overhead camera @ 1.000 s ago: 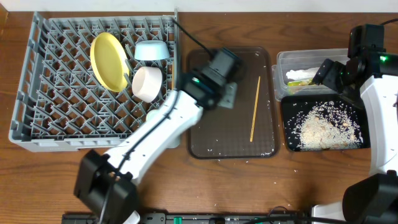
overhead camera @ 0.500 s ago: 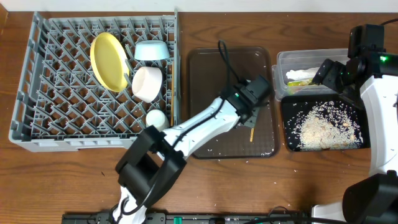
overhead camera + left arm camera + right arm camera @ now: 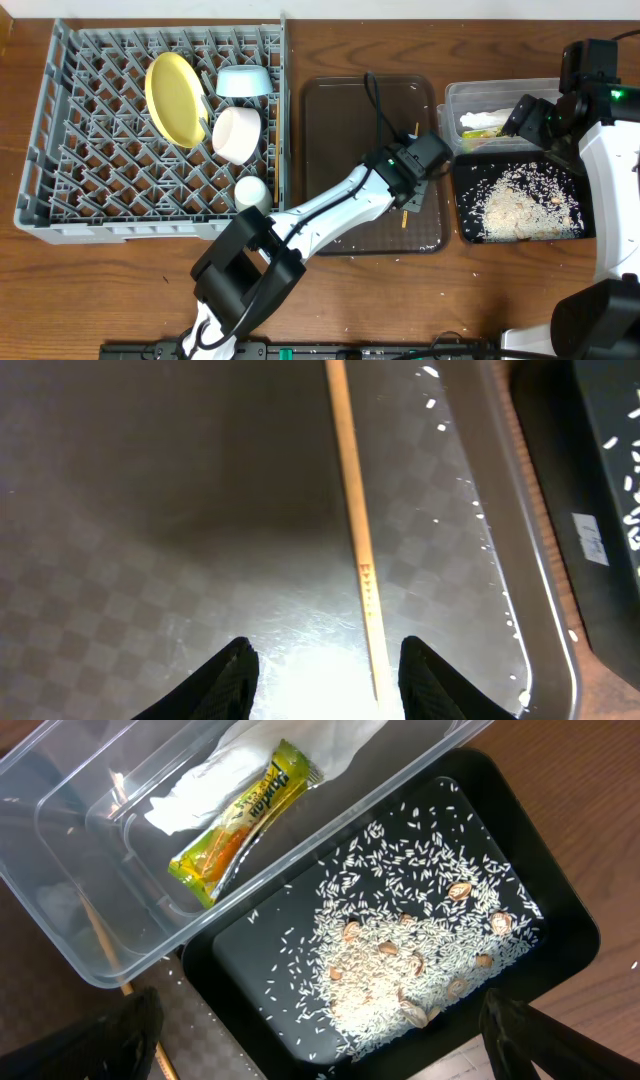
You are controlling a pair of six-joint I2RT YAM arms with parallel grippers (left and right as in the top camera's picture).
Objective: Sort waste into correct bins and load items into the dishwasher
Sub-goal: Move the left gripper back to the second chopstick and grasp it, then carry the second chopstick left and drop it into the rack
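I've got the left gripper (image 3: 330,682) low over the dark brown serving tray (image 3: 340,120), jaws apart and straddling one wooden chopstick (image 3: 355,530). The stick lies flat on the tray, closer to the right-hand finger (image 3: 425,670) than to the other one, and neither finger is pinching it. A few stray white grains sit along the tray's edge beside it.

Over on my right, the right gripper (image 3: 322,1055) hangs above the bins with its jaws spread wide, holding nothing. Beneath it, the clear tub (image 3: 60,870) has the green-and-yellow wrapper (image 3: 240,820) lying against the white napkin (image 3: 200,780). The black tray (image 3: 560,940) sits just beside the tub, and the rice scraps (image 3: 400,970) are heaped in its middle.

On the left of the counter (image 3: 100,280), the grey dish rack (image 3: 60,190) carries the yellow plate (image 3: 172,97) standing on edge. The light blue bowl (image 3: 243,81) and white bowl (image 3: 237,134) are right next to it, and the small white cup (image 3: 252,190) is lower down near the rack's right wall.
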